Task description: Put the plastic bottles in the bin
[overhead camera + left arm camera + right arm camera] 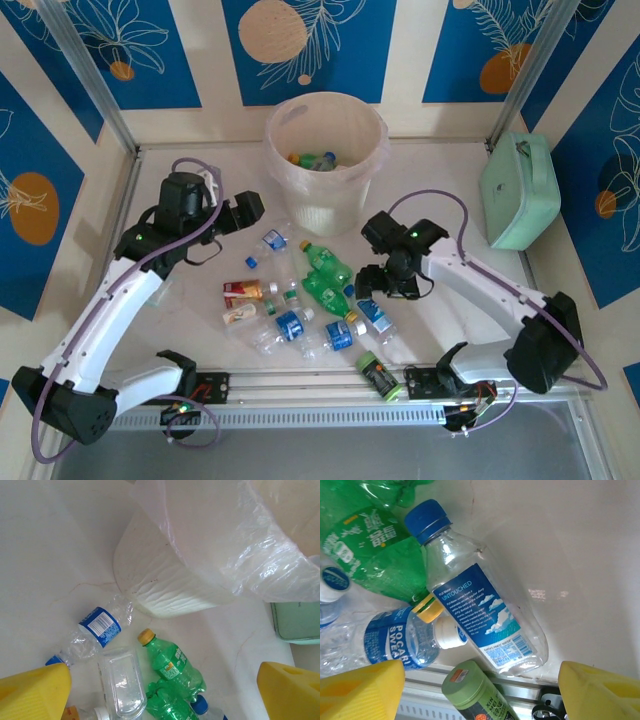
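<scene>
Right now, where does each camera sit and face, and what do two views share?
Top external: above, behind the bases, looking down on the table; both arms show.
Left wrist: faces the bin's foot; its yellow fingertips show.
Right wrist: looks down on a blue-labelled bottle; yellow fingertips show.
Shared: the bin, top and left wrist.

Robot lab cell: aluminium posts [85, 75], printed blue panels [130, 40], mounting rail [300, 385].

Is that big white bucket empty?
No, a few bottles lie inside the bucket, plainly seen from above.
</scene>
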### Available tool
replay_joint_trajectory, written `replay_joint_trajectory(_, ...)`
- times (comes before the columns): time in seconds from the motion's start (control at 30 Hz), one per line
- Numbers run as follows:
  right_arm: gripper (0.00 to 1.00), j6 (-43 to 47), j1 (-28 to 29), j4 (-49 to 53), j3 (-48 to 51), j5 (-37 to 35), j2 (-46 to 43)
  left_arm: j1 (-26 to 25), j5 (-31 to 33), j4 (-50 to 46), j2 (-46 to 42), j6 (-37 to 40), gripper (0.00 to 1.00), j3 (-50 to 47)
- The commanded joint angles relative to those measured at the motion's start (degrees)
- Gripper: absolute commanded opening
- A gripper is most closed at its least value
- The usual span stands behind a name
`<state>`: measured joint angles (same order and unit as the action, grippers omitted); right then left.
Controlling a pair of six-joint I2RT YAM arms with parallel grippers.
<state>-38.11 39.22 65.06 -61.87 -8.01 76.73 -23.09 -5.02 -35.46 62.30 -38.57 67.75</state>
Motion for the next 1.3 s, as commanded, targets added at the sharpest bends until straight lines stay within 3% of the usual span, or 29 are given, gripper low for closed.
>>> replay_joint_trajectory(0.0, 0.81, -0.3, 1.4, -1.7, 1.1, -0.7, 2.9, 0.6, -1.0, 1.2, -1.3, -1.1, 0.94, -1.4)
replay_joint_trajectory(0.57, 0.84, -1.5, 3.2, -6.2, 1.1, -4.0, 16.4, 0.6, -1.3, 2.2, -2.2, -2.8, 0.92, -4.8)
replay_joint_trajectory(1.03, 0.75, -3.3, -8.6, -10.2, 7.2, -0.5, 16.4, 0.7, -1.3, 2.5, -2.2, -3.2, 0.92, -5.7)
replay_joint_trajectory(1.27, 0.66, -3.2, -10.5, -10.7, 7.5, -0.3, 16.6, 0.8, -1.3, 2.5, -2.2, -3.3, 0.92, -6.3)
